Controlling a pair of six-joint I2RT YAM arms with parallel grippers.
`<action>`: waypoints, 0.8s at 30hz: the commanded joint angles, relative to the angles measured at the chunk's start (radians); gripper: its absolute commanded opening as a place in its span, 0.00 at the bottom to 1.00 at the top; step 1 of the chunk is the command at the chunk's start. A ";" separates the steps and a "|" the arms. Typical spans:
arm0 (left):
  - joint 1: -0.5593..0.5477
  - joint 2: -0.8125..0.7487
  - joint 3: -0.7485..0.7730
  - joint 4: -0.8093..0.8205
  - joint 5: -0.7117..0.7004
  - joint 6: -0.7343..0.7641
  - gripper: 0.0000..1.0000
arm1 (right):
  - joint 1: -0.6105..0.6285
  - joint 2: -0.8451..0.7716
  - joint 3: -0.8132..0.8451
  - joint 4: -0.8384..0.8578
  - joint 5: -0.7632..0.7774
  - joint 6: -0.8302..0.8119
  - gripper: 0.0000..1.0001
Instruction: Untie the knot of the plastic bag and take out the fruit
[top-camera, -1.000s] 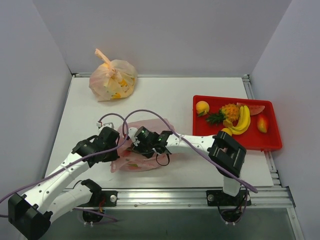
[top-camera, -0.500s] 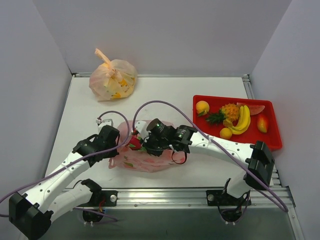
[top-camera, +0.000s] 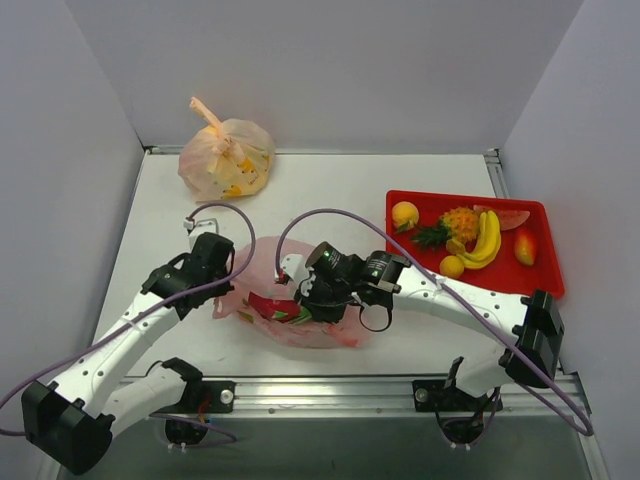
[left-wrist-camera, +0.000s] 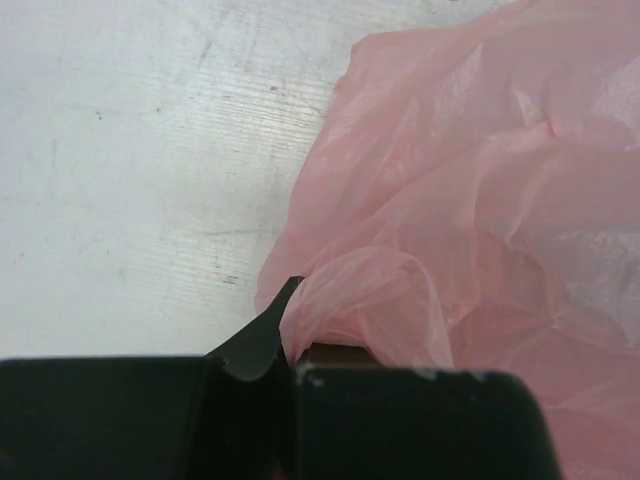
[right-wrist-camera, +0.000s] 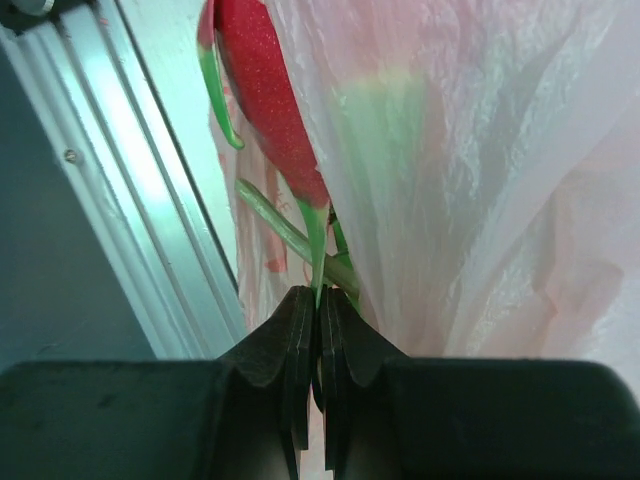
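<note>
The pink plastic bag (top-camera: 318, 325) lies slack and open near the table's front; no knot shows. My left gripper (top-camera: 226, 293) is shut on a fold of the bag's left edge (left-wrist-camera: 360, 290); the pinch shows in the left wrist view (left-wrist-camera: 291, 345). My right gripper (top-camera: 297, 303) reaches into the bag and is shut on a green leaf tip of the pink-red dragon fruit (top-camera: 268, 306). In the right wrist view the jaws (right-wrist-camera: 320, 300) pinch the leaf, with the red fruit (right-wrist-camera: 265, 90) beyond and bag plastic (right-wrist-camera: 480, 150) at right. The pineapple (top-camera: 459, 222) and banana bunch (top-camera: 486, 240) lie in the tray. The melon is in view.
A red tray (top-camera: 545, 285) at the right also holds two oranges (top-camera: 405, 215), a watermelon slice (top-camera: 510, 217) and a red-yellow fruit (top-camera: 525, 246). A tied paler orange bag (top-camera: 226, 158) sits at the back left. The metal rail (top-camera: 340, 390) runs along the front edge.
My right arm has stretched out to the right and its gripper has shifted right and nearer, drawing the dragon fruit into sight. The left gripper has lifted the bag's edge back a little.
</note>
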 joint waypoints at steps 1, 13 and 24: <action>0.009 0.022 0.017 0.047 0.034 0.026 0.00 | -0.016 -0.027 -0.037 0.061 0.071 0.019 0.00; 0.007 -0.101 -0.166 0.126 0.209 -0.009 0.00 | 0.005 0.091 -0.037 0.449 -0.152 0.201 0.00; 0.037 -0.075 -0.020 0.014 0.091 -0.014 0.00 | -0.010 -0.028 -0.118 0.316 -0.208 -0.010 0.00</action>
